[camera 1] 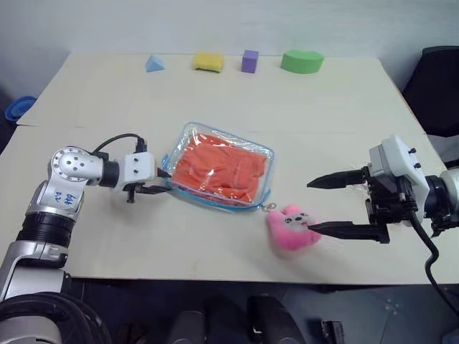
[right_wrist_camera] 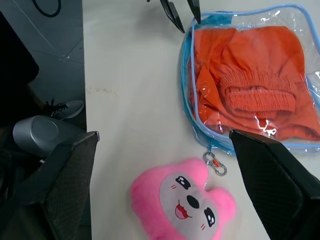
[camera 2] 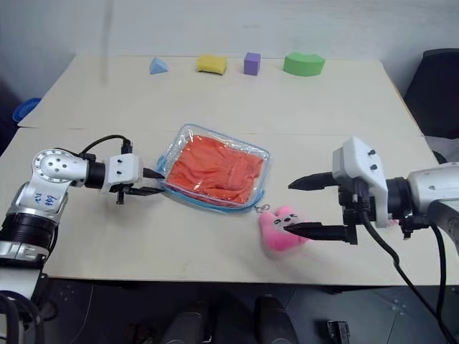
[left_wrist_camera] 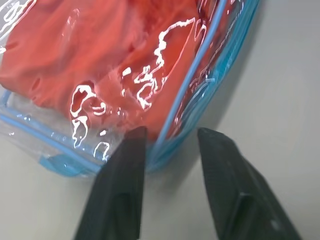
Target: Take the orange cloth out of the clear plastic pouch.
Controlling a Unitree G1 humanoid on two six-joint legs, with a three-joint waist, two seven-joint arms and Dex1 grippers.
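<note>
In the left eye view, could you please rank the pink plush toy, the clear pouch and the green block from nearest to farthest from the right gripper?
1. Pink plush toy, at the right gripper's lower finger.
2. Clear pouch, mid-table, leftward.
3. Green block, far edge.

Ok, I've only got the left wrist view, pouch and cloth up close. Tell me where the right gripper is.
Observer: The right gripper is open, to the right of the clear plastic pouch, with a pink plush toy right beside it.
Operator: Say what that toy is attached to.
Observer: A small clasp links it to the pouch's corner.
Operator: Now list whatever else is on the table.
Observer: Four foam blocks line the far edge: blue block, yellow block, purple block, green block.
</note>
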